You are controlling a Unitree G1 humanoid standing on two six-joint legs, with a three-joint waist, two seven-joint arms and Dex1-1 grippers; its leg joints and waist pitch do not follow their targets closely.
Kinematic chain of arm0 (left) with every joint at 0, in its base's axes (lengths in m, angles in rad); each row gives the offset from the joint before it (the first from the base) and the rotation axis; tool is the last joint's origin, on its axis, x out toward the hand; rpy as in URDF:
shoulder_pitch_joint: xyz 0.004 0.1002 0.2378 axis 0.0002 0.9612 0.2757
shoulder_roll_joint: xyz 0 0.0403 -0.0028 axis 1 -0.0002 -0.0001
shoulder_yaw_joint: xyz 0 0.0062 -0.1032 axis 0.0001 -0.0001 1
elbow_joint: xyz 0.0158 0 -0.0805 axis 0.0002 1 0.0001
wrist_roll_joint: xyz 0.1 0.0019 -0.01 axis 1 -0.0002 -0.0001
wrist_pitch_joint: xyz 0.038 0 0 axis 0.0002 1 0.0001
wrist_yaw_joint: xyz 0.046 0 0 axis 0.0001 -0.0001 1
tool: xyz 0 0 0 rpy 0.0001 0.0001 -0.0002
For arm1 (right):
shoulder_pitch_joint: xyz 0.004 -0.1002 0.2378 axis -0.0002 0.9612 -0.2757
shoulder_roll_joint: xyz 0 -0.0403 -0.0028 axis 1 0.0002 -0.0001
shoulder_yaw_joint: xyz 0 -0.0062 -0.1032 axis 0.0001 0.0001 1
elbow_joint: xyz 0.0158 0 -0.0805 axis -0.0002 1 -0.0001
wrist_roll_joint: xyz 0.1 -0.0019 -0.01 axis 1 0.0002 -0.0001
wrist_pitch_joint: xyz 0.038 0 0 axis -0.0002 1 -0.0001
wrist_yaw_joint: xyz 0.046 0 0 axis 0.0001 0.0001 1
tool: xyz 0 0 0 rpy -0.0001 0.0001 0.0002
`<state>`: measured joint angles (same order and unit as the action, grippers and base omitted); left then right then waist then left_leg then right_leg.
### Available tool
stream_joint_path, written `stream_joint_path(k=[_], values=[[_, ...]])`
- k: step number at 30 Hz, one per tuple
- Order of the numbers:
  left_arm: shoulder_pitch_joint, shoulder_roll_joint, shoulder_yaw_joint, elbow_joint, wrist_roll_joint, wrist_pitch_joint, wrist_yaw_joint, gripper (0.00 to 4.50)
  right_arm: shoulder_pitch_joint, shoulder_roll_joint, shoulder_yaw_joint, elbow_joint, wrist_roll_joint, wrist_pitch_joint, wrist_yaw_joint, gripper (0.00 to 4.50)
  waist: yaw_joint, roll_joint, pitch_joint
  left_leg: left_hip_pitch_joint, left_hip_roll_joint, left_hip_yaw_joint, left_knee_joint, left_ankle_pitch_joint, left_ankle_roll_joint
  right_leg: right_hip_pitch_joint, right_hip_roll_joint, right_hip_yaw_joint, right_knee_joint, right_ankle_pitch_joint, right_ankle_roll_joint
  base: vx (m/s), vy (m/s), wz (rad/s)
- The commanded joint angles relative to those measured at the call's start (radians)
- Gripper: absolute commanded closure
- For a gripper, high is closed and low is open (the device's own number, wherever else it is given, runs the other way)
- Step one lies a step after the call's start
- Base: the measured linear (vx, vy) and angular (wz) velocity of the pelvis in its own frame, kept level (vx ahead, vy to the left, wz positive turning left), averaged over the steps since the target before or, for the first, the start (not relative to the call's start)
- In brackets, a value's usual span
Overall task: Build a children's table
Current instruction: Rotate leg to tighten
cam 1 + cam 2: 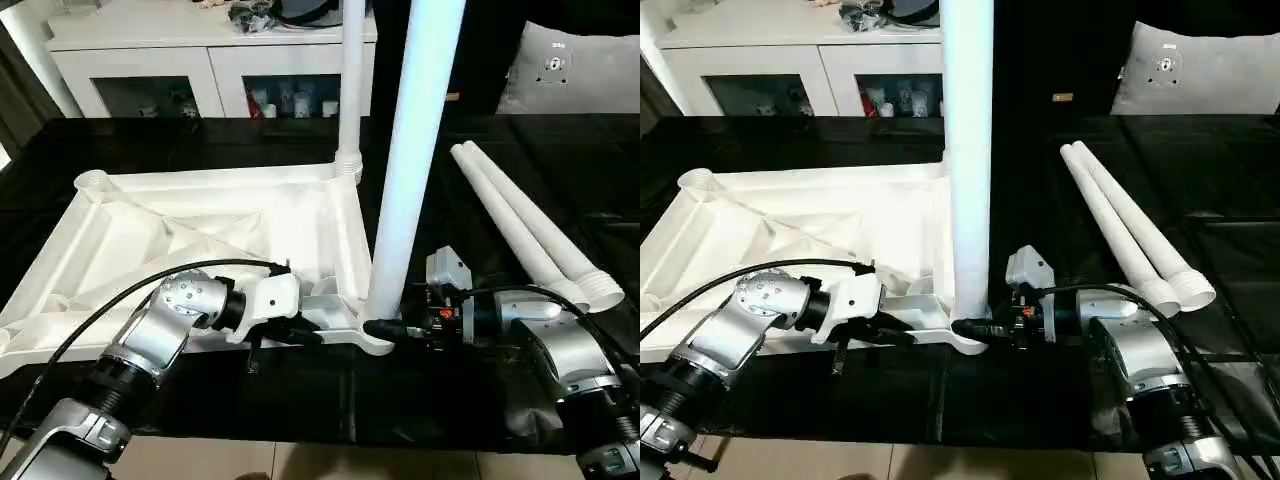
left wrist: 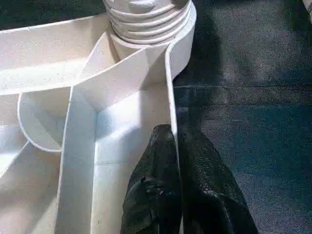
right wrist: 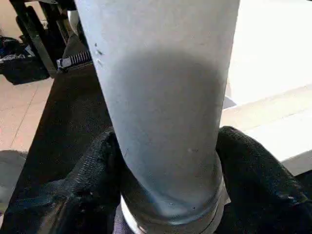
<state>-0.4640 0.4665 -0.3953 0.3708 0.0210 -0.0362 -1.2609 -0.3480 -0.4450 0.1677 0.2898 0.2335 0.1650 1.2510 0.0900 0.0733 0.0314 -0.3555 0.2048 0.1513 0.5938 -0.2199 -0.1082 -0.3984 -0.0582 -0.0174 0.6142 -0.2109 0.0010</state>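
Note:
The white tabletop [image 1: 200, 235] lies upside down on the black surface, ribs facing up. One white leg [image 1: 351, 90] stands in its far right corner socket. A second leg [image 1: 412, 150] stands upright in the near right corner socket [image 2: 146, 19]. My right gripper [image 1: 385, 328] is shut around this leg's base, one black finger [image 3: 253, 170] on each side of the tube. My left gripper [image 1: 308, 335] is shut on the tabletop's near rim just left of that corner, its fingers [image 2: 195, 185] straddling the thin wall. Two loose legs [image 1: 530, 230] lie side by side to the right.
A white cabinet [image 1: 200, 60] with glass doors stands behind the black table [image 1: 560, 160]. A grey cushion [image 1: 570, 65] rests at the back right. Pale floor tiles [image 1: 300, 465] show past the table's near edge. Black cables run along both forearms.

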Motion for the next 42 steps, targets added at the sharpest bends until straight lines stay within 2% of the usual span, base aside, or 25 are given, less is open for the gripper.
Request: stream_joint_path(k=[1, 3, 12, 13, 16, 17, 18, 19, 20, 21, 23, 25, 26, 27, 28, 29, 30, 32, 34, 36, 37, 39, 40, 42], values=[[0.018, 0.014, -0.059, 0.027, 0.035, -0.017, -0.048, 4.5, -0.014, 0.005, 0.02, -0.002, 0.006, 0.008, 0.008, 1.9, -0.003, -0.014, -0.056, -0.004, 0.011, 0.012, -0.059, -0.057, 0.072, 0.058, -0.052, 0.022, -0.055, 0.031, -0.252, 0.0, 0.0, 0.0], [0.019, 0.011, -0.059, 0.039, 0.038, -0.025, -0.045, 4.5, -0.011, 0.008, 0.024, -0.005, 0.006, 0.01, 0.007, 1.91, -0.003, -0.017, -0.056, -0.004, 0.01, 0.013, -0.059, -0.057, 0.073, 0.058, -0.052, 0.022, -0.055, 0.029, -0.25, 0.0, 0.0, 0.0], [0.034, -0.002, -0.058, 0.07, 0.035, -0.042, -0.03, 4.5, 0.009, 0.024, 0.042, -0.029, 0.003, 0.021, 0.002, 1.94, -0.004, -0.014, -0.053, -0.002, 0.011, 0.013, -0.062, -0.082, 0.061, 0.056, -0.053, 0.023, -0.06, -0.026, -0.242, 0.0, 0.0, 0.0], [0.039, -0.005, -0.054, 0.069, 0.029, -0.039, -0.027, 4.5, 0.011, 0.032, 0.04, -0.03, -0.001, 0.022, -0.017, 1.94, -0.005, -0.01, -0.053, -0.002, 0.011, 0.013, -0.062, -0.084, 0.057, 0.056, -0.052, 0.023, -0.061, -0.024, -0.242, 0.0, 0.0, 0.0], [0.05, -0.026, -0.027, 0.059, -0.003, -0.008, -0.001, 4.5, 0.013, 0.07, 0.023, -0.024, -0.017, 0.025, -0.107, 1.94, -0.007, -0.01, -0.052, -0.002, 0.011, 0.013, -0.063, -0.087, 0.053, 0.055, -0.052, 0.023, -0.06, -0.022, -0.243, 0.0, 0.0, 0.0], [0.05, -0.026, -0.027, 0.059, -0.003, -0.008, -0.001, 4.5, 0.013, 0.07, 0.023, -0.024, -0.017, 0.025, -0.107, 1.94, -0.009, -0.011, -0.049, -0.001, 0.01, 0.013, -0.066, -0.107, 0.047, 0.054, -0.052, 0.023, -0.064, -0.055, -0.239, 0.0, 0.0, 0.0], [0.052, -0.044, -0.009, 0.042, -0.019, 0.037, 0.026, 4.5, 0.009, 0.095, 0.015, -0.02, -0.034, 0.045, -0.175, 1.94, -0.011, -0.012, -0.048, -0.001, 0.01, 0.013, -0.068, -0.121, 0.043, 0.054, -0.053, 0.024, -0.067, -0.081, -0.235, 0.0, 0.0, 0.0], [0.052, -0.044, -0.009, 0.042, -0.019, 0.037, 0.026, 4.5, 0.009, 0.095, 0.015, -0.02, -0.034, 0.045, -0.175, 1.94, -0.015, -0.008, -0.044, 0.0, 0.01, 0.013, -0.071, -0.144, 0.031, 0.051, -0.053, 0.025, -0.071, -0.126, -0.228, 0.0, 0.0, 0.0], [0.051, -0.065, 0.007, 0.026, -0.029, 0.075, 0.062, 4.5, 0.002, 0.128, 0.002, -0.013, -0.047, 0.07, -0.252, 1.94, -0.021, -0.006, -0.042, 0.003, 0.009, 0.011, -0.076, -0.171, 0.017, 0.051, -0.054, 0.026, -0.075, -0.186, -0.216, 0.0, 0.0, 0.0], [0.051, -0.065, 0.007, 0.026, -0.029, 0.075, 0.062, 4.5, 0.002, 0.128, 0.002, -0.013, -0.047, 0.07, -0.252, 1.94, -0.025, -0.007, -0.039, 0.004, 0.008, 0.012, -0.078, -0.185, 0.014, 0.049, -0.054, 0.027, -0.08, -0.217, -0.211, 0.0, 0.0, 0.0], [0.038, -0.138, 0.043, 0.0, -0.029, 0.176, 0.194, 4.5, -0.018, 0.221, -0.03, 0.016, -0.07, 0.116, -0.437, 1.94, -0.039, 0.0, -0.035, 0.003, 0.007, 0.009, -0.082, -0.216, -0.004, 0.045, -0.055, 0.027, -0.087, -0.303, -0.189, 0.0, 0.0, 0.0], [0.023, -0.209, 0.065, -0.013, -0.023, 0.244, 0.305, 4.5, -0.031, 0.284, -0.043, 0.047, -0.092, 0.13, -0.554, 1.95, -0.051, -0.009, -0.038, -0.002, 0.005, 0.005, -0.084, -0.203, -0.013, 0.048, -0.054, 0.025, -0.091, -0.331, -0.168, 0.0, 0.0, 0.0], [0.021, -0.218, 0.068, -0.014, -0.022, 0.253, 0.32, 4.5, -0.032, 0.292, -0.045, 0.05, -0.095, 0.133, -0.569, 1.95, -0.051, -0.009, -0.038, -0.002, 0.005, 0.005, -0.084, -0.203, -0.013, 0.048, -0.054, 0.025, -0.091, -0.331, -0.168, 0.0, 0.0, 0.0], [0.011, -0.263, 0.08, -0.015, -0.014, 0.284, 0.388, 4.5, -0.041, 0.33, -0.056, 0.072, -0.103, 0.14, -0.639, 1.95, -0.055, -0.012, -0.038, -0.002, 0.005, 0.005, -0.084, -0.202, -0.011, 0.046, -0.054, 0.026, -0.092, -0.325, -0.168, 0.0, 0.0, 0.0], [0.005, -0.289, 0.085, -0.016, -0.007, 0.302, 0.426, 4.5, -0.047, 0.355, -0.066, 0.085, -0.105, 0.149, -0.685, 1.96, -0.058, -0.008, -0.039, -0.003, 0.005, 0.005, -0.082, -0.194, -0.008, 0.046, -0.054, 0.027, -0.091, -0.305, -0.173, 0.0, 0.0, 0.0], [0.004, -0.293, 0.086, -0.016, -0.007, 0.304, 0.43, 4.5, -0.048, 0.358, -0.067, 0.087, -0.106, 0.15, -0.691, 1.96, -0.059, -0.009, -0.041, -0.004, 0.005, 0.005, -0.081, -0.175, -0.004, 0.047, -0.053, 0.027, -0.089, -0.266, -0.178, 0.0, 0.0, 0.0], [-0.001, -0.315, 0.087, -0.018, 0.004, 0.317, 0.462, 4.5, -0.056, 0.38, -0.075, 0.1, -0.107, 0.159, -0.73, 1.96, -0.058, -0.016, -0.041, -0.005, 0.002, 0.007, -0.079, -0.172, 0.003, 0.047, -0.051, 0.027, -0.091, -0.261, -0.176, 0.0, 0.0, 0.0], [-0.003, -0.331, 0.087, -0.025, 0.015, 0.331, 0.484, 4.5, -0.061, 0.398, -0.08, 0.107, -0.109, 0.168, -0.761, 1.96, -0.054, -0.011, -0.044, -0.006, 0.001, 0.008, -0.076, -0.149, 0.016, 0.048, -0.053, 0.029, -0.089, -0.239, -0.172, 0.0, 0.0, 0.0], [-0.015, -0.32, 0.076, -0.03, 0.048, 0.337, 0.496, 4.5, -0.07, 0.414, -0.087, 0.112, -0.107, 0.123, -0.758, 1.42, -0.052, -0.012, -0.047, -0.009, 0.002, 0.007, -0.075, -0.12, 0.023, 0.05, -0.053, 0.028, -0.084, -0.184, -0.178, 0.0, 0.0, 0.0], [-0.019, -0.313, 0.073, -0.037, 0.063, 0.35, 0.502, 4.5, -0.076, 0.425, -0.095, 0.115, -0.109, 0.105, -0.768, 1.27, -0.052, -0.007, -0.05, -0.009, 0.003, 0.007, -0.072, -0.099, 0.025, 0.051, -0.052, 0.026, -0.078, -0.124, -0.189, 0.0, 0.0, 0.0], [-0.02, -0.304, 0.073, -0.041, 0.068, 0.356, 0.501, 4.5, -0.074, 0.424, -0.099, 0.11, -0.109, 0.096, -0.766, 1.19, -0.052, 0.004, -0.051, -0.009, 0.004, 0.006, -0.071, -0.082, 0.026, 0.052, -0.051, 0.024, -0.071, -0.056, -0.205, 0.0, 0.0, 0.0], [-0.02, -0.29, 0.074, -0.044, 0.072, 0.357, 0.496, 4.5, -0.069, 0.414, -0.102, 0.099, -0.107, 0.077, -0.751, 0.93, -0.054, -0.002, -0.053, -0.008, 0.003, 0.007, -0.069, -0.078, 0.028, 0.055, -0.049, 0.024, -0.07, -0.016, -0.213, 0.0, 0.0, 0.0], [-0.021, -0.267, 0.073, -0.041, 0.077, 0.35, 0.485, 4.5, -0.056, 0.395, -0.107, 0.078, -0.096, 0.055, -0.722, 0.85, -0.053, 0.005, -0.055, -0.007, 0.004, 0.006, -0.067, -0.07, 0.031, 0.055, -0.05, 0.024, -0.067, 0.023, -0.222, 0.0, 0.0, 0.0], [-0.02, -0.256, 0.069, -0.04, 0.079, 0.345, 0.478, 4.5, -0.049, 0.384, -0.11, 0.067, -0.091, 0.051, -0.712, 0.72, -0.053, 0.001, -0.057, -0.009, 0.002, 0.007, -0.064, -0.056, 0.041, 0.059, -0.048, 0.023, -0.062, 0.082, -0.232, 0.0, 0.0, 0.0]])
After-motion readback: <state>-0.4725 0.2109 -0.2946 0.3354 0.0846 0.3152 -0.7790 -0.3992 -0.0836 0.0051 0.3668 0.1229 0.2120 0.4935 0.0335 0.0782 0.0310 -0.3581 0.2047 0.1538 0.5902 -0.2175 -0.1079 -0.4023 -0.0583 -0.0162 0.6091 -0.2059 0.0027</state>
